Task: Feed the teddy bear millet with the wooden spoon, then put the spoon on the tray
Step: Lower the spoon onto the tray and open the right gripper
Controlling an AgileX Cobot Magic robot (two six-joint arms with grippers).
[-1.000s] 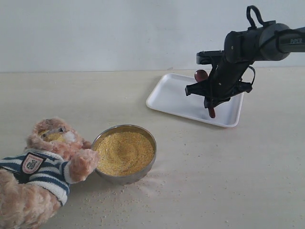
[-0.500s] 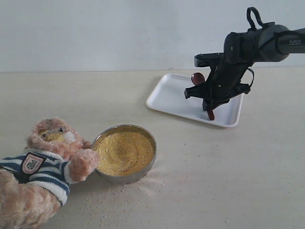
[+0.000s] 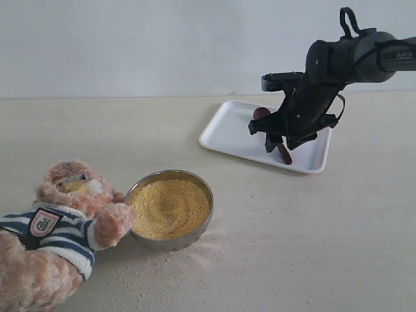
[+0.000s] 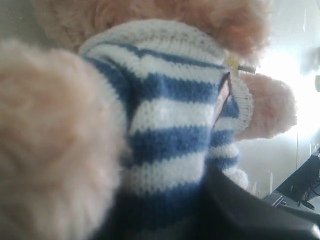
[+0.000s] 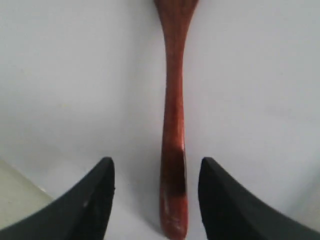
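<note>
The wooden spoon lies flat on the white tray, its round bowl toward the tray's far side. My right gripper hovers just over it, open; in the right wrist view the spoon handle runs between the two spread fingers of that gripper without touching them. The teddy bear leans at the front left, one paw on the steel bowl of millet. Its striped shirt fills the left wrist view, pressed into my left gripper, whose one visible dark finger lies against the shirt.
Loose millet grains are scattered on the table in front of the bowl. The tray sits at the back right, near the wall. The right arm reaches in from the upper right.
The right gripper lowered the spoon from a tilted, lifted pose down flat onto the tray and opened, releasing it. The bear and the bowl have not moved.
</note>
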